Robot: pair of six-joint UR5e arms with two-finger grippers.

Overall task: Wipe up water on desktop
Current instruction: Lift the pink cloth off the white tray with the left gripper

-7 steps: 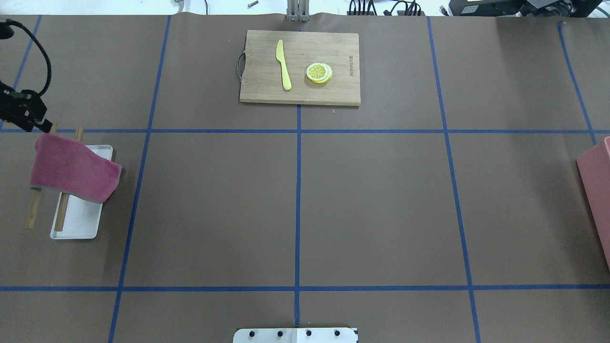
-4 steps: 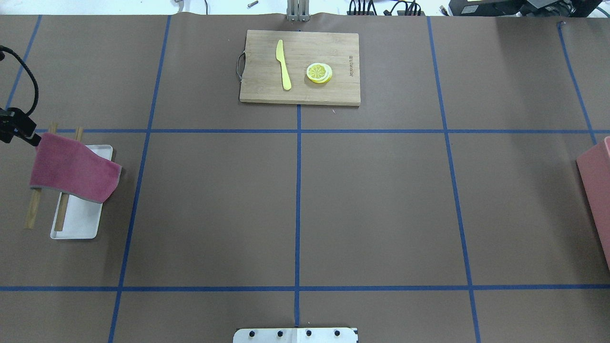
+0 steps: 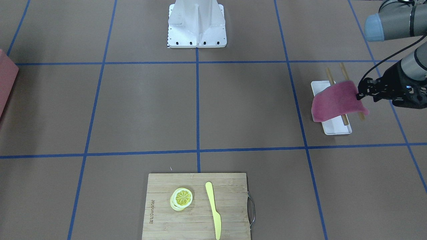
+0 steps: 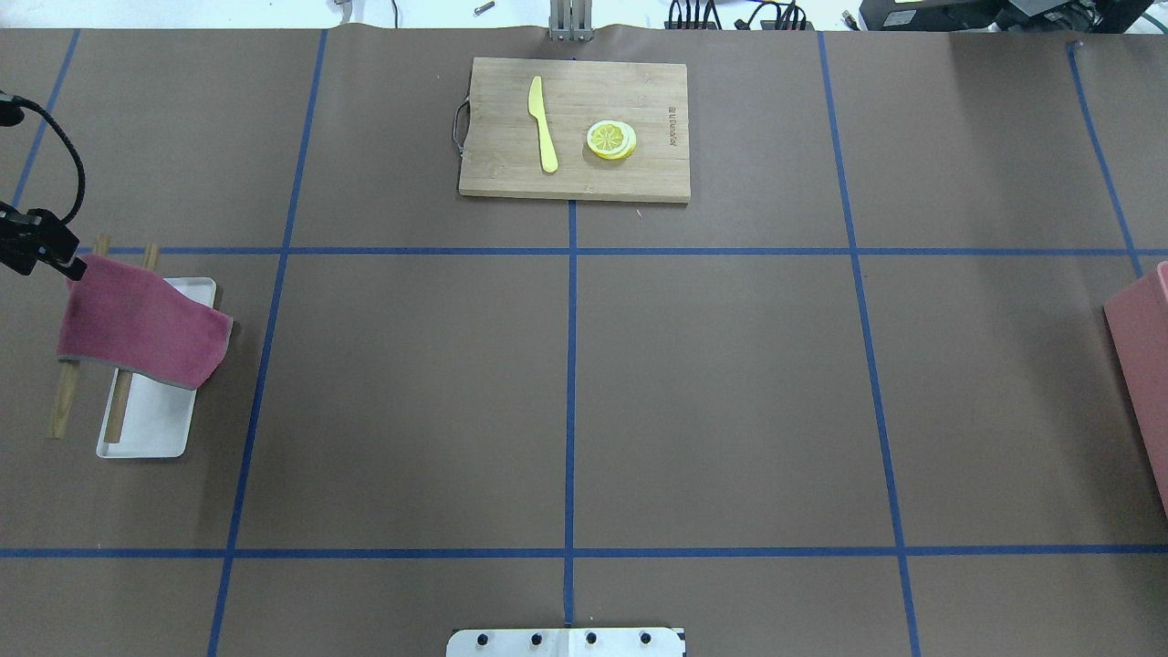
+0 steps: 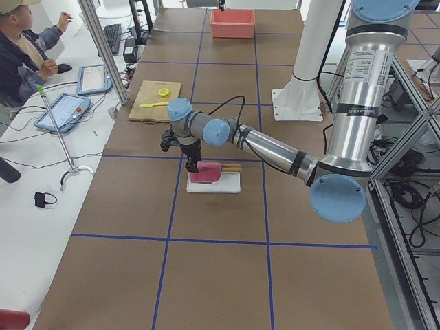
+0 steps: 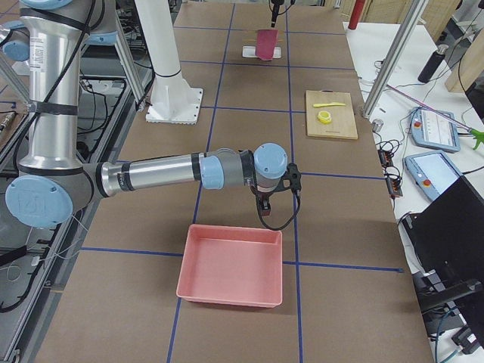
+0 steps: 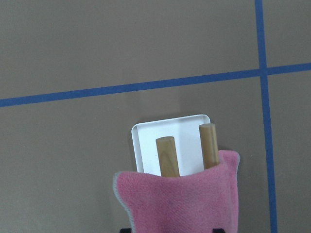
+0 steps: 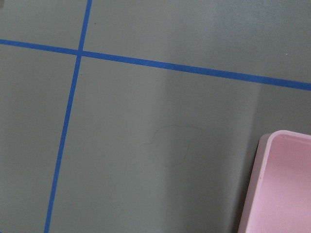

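Observation:
The grey-brown desktop [image 4: 712,392] is crossed by blue tape lines. A pink towel [image 4: 137,319] hangs over two wooden rods [image 4: 62,401] above a small white tray [image 4: 151,429] at the far left. My left gripper [image 4: 73,266] stands at the towel's far left corner, also seen in the front view [image 3: 359,93]. In the left wrist view the towel [image 7: 180,204] fills the bottom, with two dark fingertips apart over it, so the gripper looks open. My right gripper [image 6: 262,208] hovers by a pink bin [image 6: 234,265]; I cannot tell its state. A faint curved outline [image 8: 172,145] marks the desktop below it.
A bamboo cutting board [image 4: 575,128] with a yellow knife [image 4: 544,123] and lemon slices [image 4: 611,140] lies at the far middle. The pink bin [image 4: 1145,365] sits at the right edge. The robot base plate [image 4: 566,641] is at the near edge.
My left gripper has drawn back toward the table's left edge and a little nearer the robot. The towel has stayed draped on the rods.

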